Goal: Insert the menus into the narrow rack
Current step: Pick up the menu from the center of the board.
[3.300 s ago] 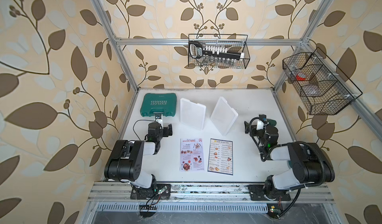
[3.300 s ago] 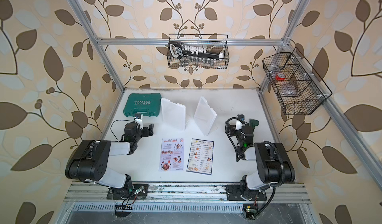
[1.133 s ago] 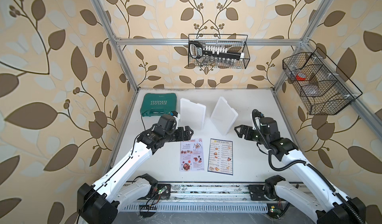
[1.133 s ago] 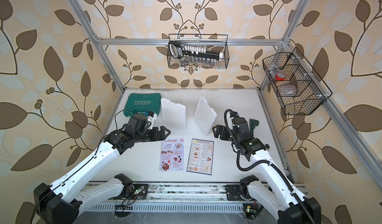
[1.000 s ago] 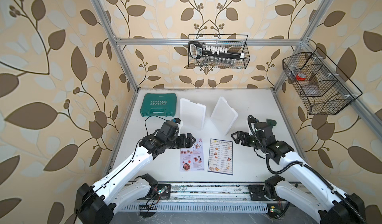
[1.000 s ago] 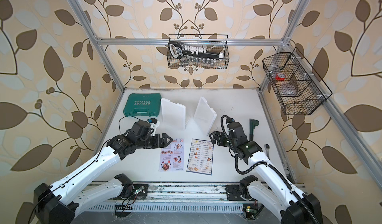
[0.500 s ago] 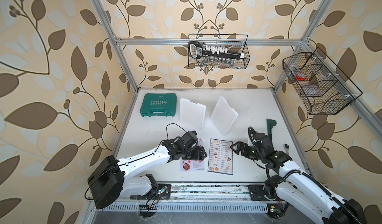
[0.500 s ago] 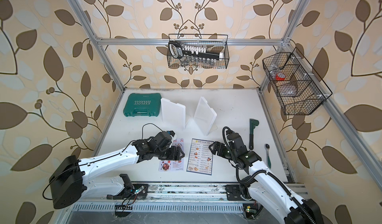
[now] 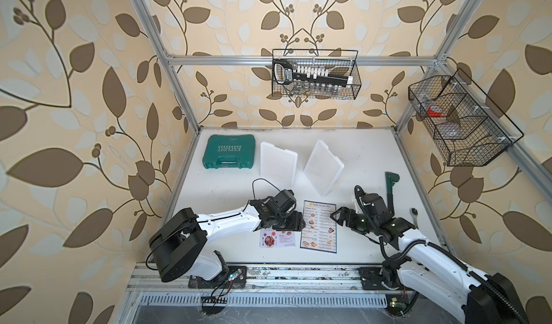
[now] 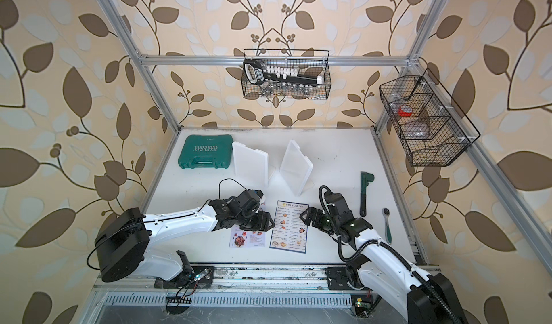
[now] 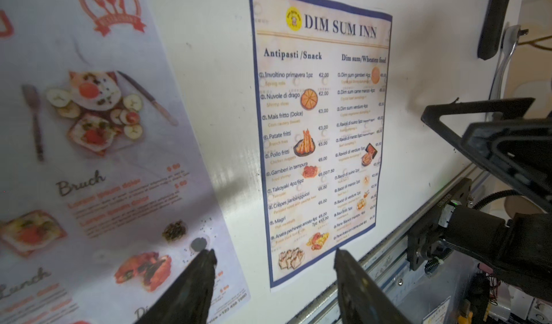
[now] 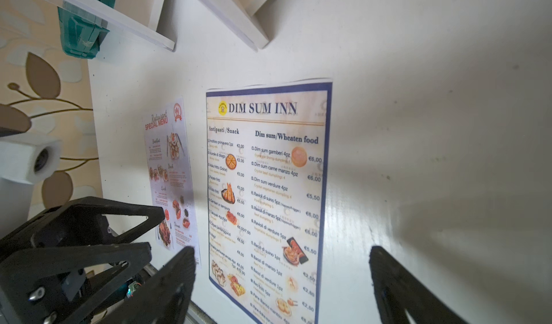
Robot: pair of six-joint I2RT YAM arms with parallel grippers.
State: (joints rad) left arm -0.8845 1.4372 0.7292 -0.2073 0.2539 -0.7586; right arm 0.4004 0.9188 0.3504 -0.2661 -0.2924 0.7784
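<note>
White tabletop (image 9: 363,155) carrying both menus, which are lying flat near its front edge, side by side and apart from each other. The navy-bordered Dim Sum Inn menu (image 9: 319,227) is lying fully in view; the white-pink Special Menu (image 9: 277,239), on the left arm's side, is showing only its lower part in both top views, the arm covering the rest. The left pincer (image 11: 273,256) is hanging low over the gap between the sheets, jaws parted to a middling width and gripping nothing. One fingertip (image 11: 206,259) is pointing at the Special Menu's edge, the other at a corner of the Dim Sum Inn menu; contact cannot be told. The right pincer (image 12: 282,250) is hovering over the Dim Sum Inn menu's right edge, jaws spread wide, holding nothing. Farther back, a green case (image 9: 229,155) is lying flat beside two propped white panels (image 9: 278,164). Wire baskets (image 9: 316,77) are hanging on the back and right walls
</note>
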